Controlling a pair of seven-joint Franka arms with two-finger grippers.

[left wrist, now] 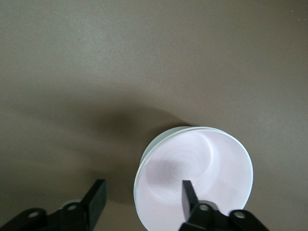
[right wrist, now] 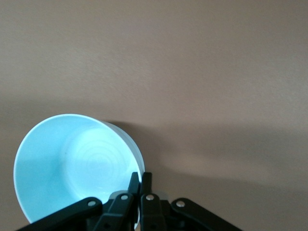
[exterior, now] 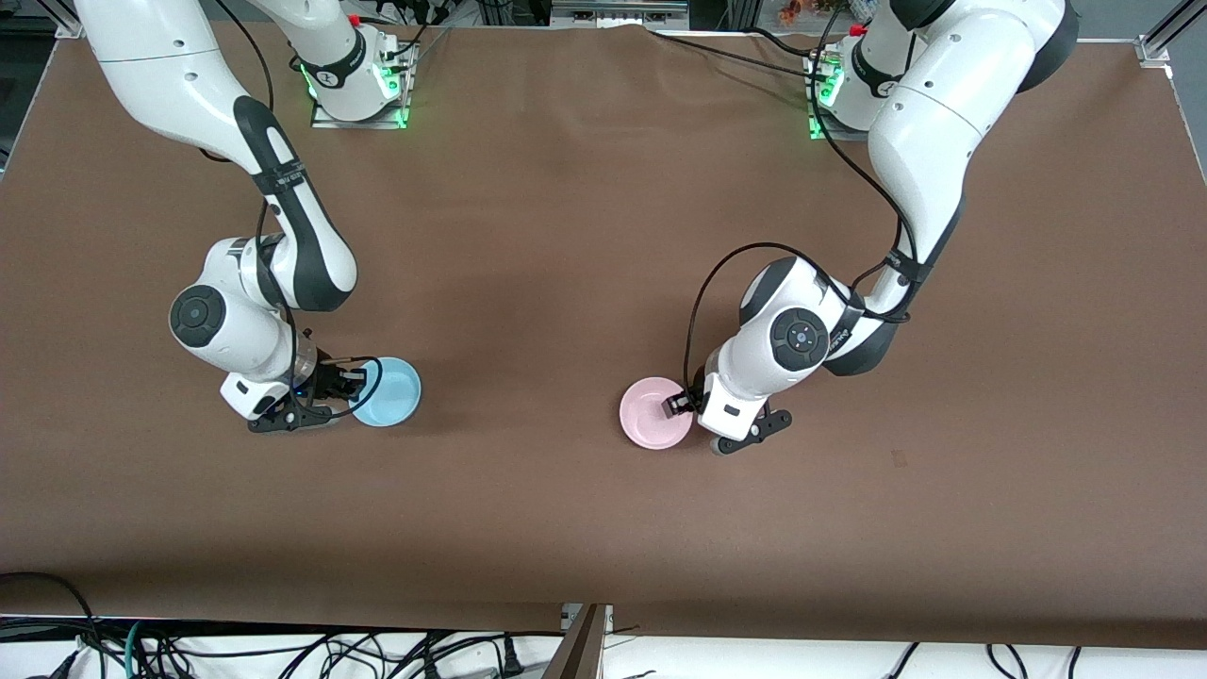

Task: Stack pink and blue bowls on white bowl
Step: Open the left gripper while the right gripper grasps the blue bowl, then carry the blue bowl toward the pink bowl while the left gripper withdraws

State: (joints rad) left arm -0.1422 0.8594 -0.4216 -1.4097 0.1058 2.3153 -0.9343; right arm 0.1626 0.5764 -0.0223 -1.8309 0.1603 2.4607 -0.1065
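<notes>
The pale pink bowl sits on the brown table toward the left arm's end. My left gripper is open astride its rim: in the left wrist view one finger is inside the pink bowl and the other is outside. A paler edge runs round that rim; I cannot tell whether it is another bowl. The sky blue bowl is toward the right arm's end. My right gripper is shut on its rim, and the blue bowl looks tilted at the right gripper. No separate white bowl shows.
The brown table is bare between the two bowls. The arm bases stand along the edge farthest from the front camera. Cables hang below the nearest edge.
</notes>
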